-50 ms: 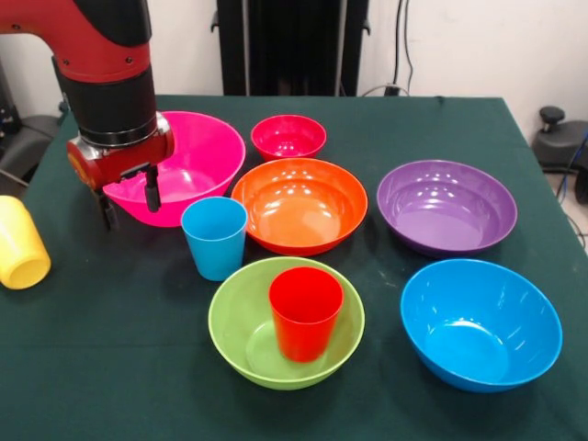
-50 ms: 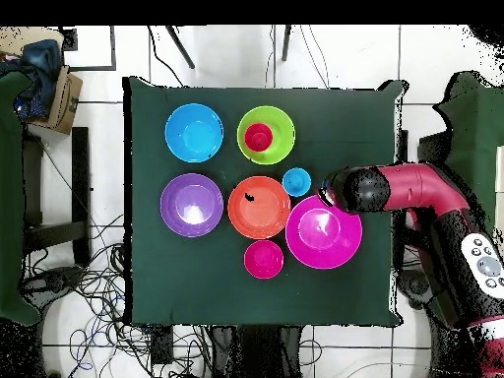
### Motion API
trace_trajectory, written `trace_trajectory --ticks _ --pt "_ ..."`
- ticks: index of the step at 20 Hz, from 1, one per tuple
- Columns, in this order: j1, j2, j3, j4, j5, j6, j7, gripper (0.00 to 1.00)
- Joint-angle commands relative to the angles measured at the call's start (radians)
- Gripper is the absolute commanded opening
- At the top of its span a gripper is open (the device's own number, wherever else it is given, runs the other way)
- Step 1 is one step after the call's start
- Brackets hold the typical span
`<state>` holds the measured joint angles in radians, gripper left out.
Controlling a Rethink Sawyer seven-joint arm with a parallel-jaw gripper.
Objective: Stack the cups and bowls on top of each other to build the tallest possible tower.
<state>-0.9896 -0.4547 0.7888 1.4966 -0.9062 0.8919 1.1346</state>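
Item one, the only stacking we record: a red cup (image 1: 305, 312) standing upright inside the lime green bowl (image 1: 241, 323) at the worktop's front in the front view; no taller tower stands. Beside it we list a light blue cup (image 1: 214, 237), upright on the cloth, just in front of the large hot pink bowl (image 1: 197, 161) and close to the orange bowl (image 1: 299, 204). A small pink-red bowl (image 1: 288, 136) sits behind the orange one; the purple bowl (image 1: 446, 206) and blue bowl (image 1: 480, 323) lie apart on the other side. All are glossy, round, smooth plastic, and the other bowls are empty.

A yellow cup (image 1: 20, 243) lies on its side at the worktop's edge, partly cut off by the frame; we cannot find it in the overhead view, where the arm covers that side.

The end effector (image 1: 129, 199) hangs released, its two thin dark fingers (image 1: 152, 189) apart and grasping nothing, in front of the pink bowl's rim. The red and black arm hides part of that bowl.

The worktop (image 1: 110, 367) carries a dark green cloth. Below, we note white floor tiles and tangled cables (image 2: 89, 285).
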Motion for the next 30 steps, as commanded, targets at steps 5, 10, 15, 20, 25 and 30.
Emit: trace_trajectory --ticks 5,10,15,20,25,30 --pt "0.012 0.021 -0.006 0.043 -0.019 0.012 -0.287 1.00" --pt "0.010 0.021 -0.004 0.047 -0.028 0.006 -0.305 1.00" --pt "-0.011 0.014 0.031 0.073 -0.016 0.027 -0.401 1.00" --pt "-0.033 0.013 0.067 0.099 -0.007 0.044 -0.464 1.00" --pt "-0.056 0.010 0.094 0.119 0.000 0.071 -0.542 1.00" --pt "-0.054 0.018 0.088 0.110 -0.003 0.082 -0.577 1.00"
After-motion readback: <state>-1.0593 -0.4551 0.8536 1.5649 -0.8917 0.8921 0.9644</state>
